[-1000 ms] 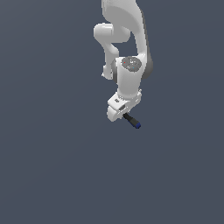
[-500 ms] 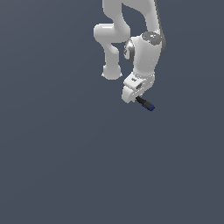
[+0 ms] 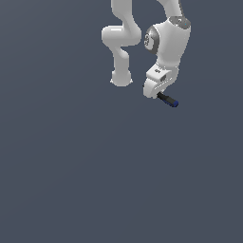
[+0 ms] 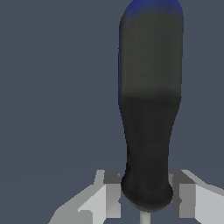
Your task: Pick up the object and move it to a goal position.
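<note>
My gripper (image 3: 156, 93) is shut on the small screwdriver (image 3: 168, 100) and holds it in the air, above the grey floor. Its black handle and blue end cap stick out of the gripper toward the exterior view's right. In the wrist view the black handle (image 4: 151, 131) fills the picture, with the blue cap at its far end. The two fingertips (image 4: 109, 192) press on the handle's base from both sides. A thin bit of shaft shows between them. No goal marker shows in either view.
The white arm's base (image 3: 121, 78) stands on the floor at the back, to the exterior view's left of the gripper. The plain grey floor (image 3: 95, 180) lies all around.
The gripper has carried the screwdriver up and toward the exterior view's right, farther from the floor. The grip on it has not changed.
</note>
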{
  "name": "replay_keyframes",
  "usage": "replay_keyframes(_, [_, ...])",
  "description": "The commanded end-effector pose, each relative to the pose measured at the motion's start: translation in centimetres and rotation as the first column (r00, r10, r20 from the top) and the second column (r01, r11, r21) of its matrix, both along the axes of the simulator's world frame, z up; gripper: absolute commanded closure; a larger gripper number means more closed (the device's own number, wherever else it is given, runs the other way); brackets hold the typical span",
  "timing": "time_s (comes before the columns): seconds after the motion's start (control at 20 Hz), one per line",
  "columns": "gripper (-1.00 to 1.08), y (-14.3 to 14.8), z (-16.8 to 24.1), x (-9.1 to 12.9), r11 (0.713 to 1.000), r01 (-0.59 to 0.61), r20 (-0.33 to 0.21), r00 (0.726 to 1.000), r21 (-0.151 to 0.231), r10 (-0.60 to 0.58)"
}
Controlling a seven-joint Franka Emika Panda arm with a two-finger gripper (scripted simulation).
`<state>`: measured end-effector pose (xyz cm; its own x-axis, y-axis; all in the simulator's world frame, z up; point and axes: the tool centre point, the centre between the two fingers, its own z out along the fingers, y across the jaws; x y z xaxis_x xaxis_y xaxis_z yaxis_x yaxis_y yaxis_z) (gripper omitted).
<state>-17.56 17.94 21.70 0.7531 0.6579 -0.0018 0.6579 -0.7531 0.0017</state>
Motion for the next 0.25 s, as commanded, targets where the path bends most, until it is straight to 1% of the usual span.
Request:
replay_keyframes(0.0, [1.08,0.66,0.58,-0.59,1.0,0.001,0.0,1.0,0.001,-0.001])
replay_keyframes(0.2, [1.08,1.06,0.88,-0.91,1.0,0.001,0.0,1.0,0.001,-0.001])
